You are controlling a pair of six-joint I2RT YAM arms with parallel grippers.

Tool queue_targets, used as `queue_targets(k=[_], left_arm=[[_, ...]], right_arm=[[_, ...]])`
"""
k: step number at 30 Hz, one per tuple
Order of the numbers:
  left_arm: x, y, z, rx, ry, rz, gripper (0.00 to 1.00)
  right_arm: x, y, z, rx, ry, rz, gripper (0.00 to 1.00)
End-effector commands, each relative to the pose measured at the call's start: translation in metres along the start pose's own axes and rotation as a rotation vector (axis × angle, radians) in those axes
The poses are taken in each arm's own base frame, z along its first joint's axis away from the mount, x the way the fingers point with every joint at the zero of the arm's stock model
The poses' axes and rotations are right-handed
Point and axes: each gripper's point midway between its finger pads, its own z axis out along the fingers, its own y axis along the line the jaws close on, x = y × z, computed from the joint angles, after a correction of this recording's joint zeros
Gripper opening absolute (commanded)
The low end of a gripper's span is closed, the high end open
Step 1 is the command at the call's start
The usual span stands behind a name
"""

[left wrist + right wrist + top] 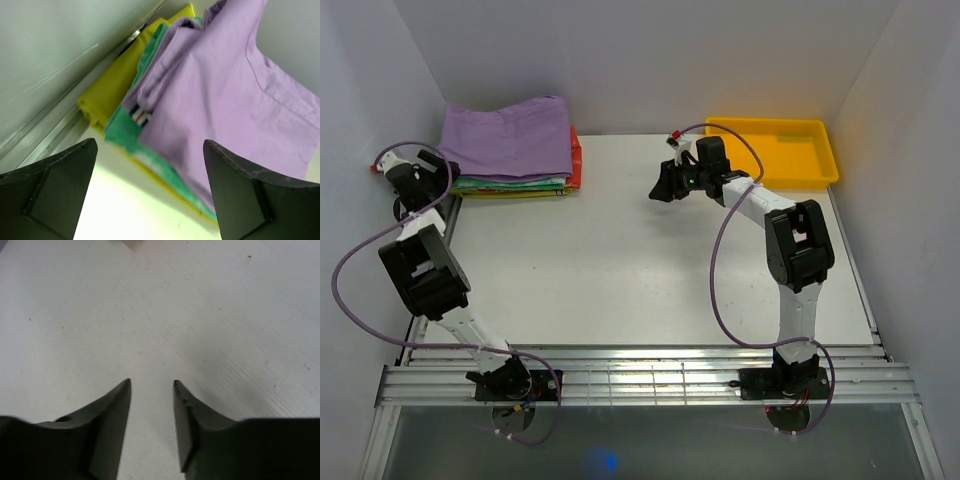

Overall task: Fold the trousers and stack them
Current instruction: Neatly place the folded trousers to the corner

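Left gripper (150,145) is standing wide open, gripping nothing, just short of the trousers (220,95). These are lying folded atop the garment stack (515,184) at the table's (620,260) far-left corner. They are looking light, limp and prone to sliding (pinch a folded edge through all layers). Their long axis is running left-right, with a small striped tag showing beneath them. Right gripper (152,382) is hovering over bare table, narrowly parted and empty.

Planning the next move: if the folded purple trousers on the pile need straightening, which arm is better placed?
Left. The left pincer is open right beside the trousers; the right pincer is over bare table, well away from them.
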Motion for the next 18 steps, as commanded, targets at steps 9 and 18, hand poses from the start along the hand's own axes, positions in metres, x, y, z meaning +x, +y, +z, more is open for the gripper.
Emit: queue_targets(k=[9, 18], left_arm=[[0.013, 0.018, -0.122, -0.102, 0.363, 0.461, 0.98], [0.12, -0.032, -0.186, 0.219, 0.746, 0.81, 0.98]], right_arm=[[-0.025, 0.009, -0.091, 0.124, 0.014, -0.185, 0.9], [0.045, 0.007, -0.183, 0.344, 0.092, -0.249, 0.9]])
